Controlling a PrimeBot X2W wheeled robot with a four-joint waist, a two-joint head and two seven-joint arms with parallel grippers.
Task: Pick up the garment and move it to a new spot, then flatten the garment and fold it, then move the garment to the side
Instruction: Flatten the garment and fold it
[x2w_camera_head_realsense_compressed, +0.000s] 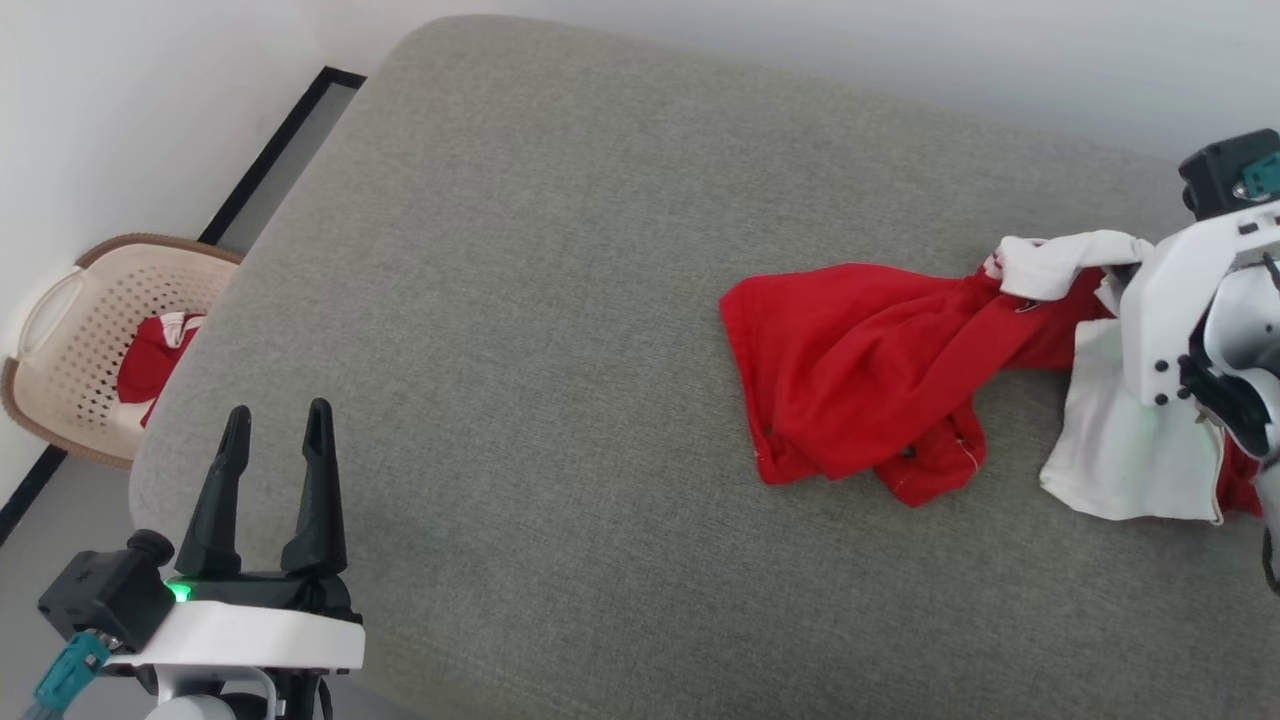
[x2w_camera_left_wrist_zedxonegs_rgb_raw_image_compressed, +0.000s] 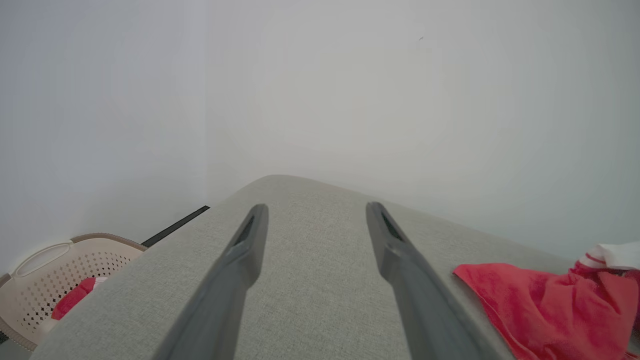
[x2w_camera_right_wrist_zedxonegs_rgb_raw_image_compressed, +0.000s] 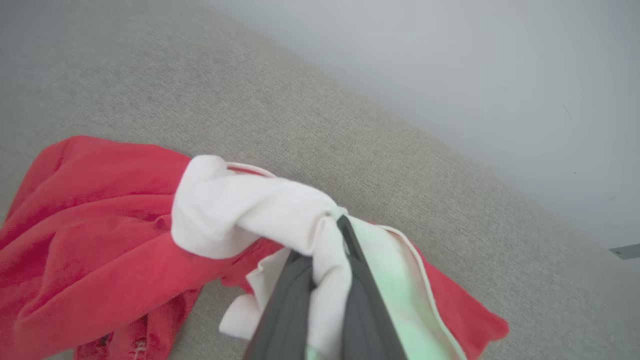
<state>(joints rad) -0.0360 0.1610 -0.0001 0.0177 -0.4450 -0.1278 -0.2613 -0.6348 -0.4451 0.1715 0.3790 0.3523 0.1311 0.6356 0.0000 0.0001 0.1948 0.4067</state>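
Two hands noted: the right hand (x2w_camera_right_wrist_zedxonegs_rgb_raw_image_compressed: 344, 222) is clenched on a white sleeve of the crumpled red jersey-style garment (x2w_camera_head_realsense_compressed: 860, 370), which lies bunched at the right side of the grey woven-fabric cushion (x2w_camera_head_realsense_compressed: 520, 300); the left hand (x2w_camera_head_realsense_compressed: 278, 425) stands released, fingers spread, empty, at the cushion's near left corner, well apart from the garment; a beige perforated basket (x2w_camera_head_realsense_compressed: 60, 340) sits beside the left edge.

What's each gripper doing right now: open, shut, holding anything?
Left gripper: open, holding nothing.
Right gripper: shut on the white sleeve of the red jersey.
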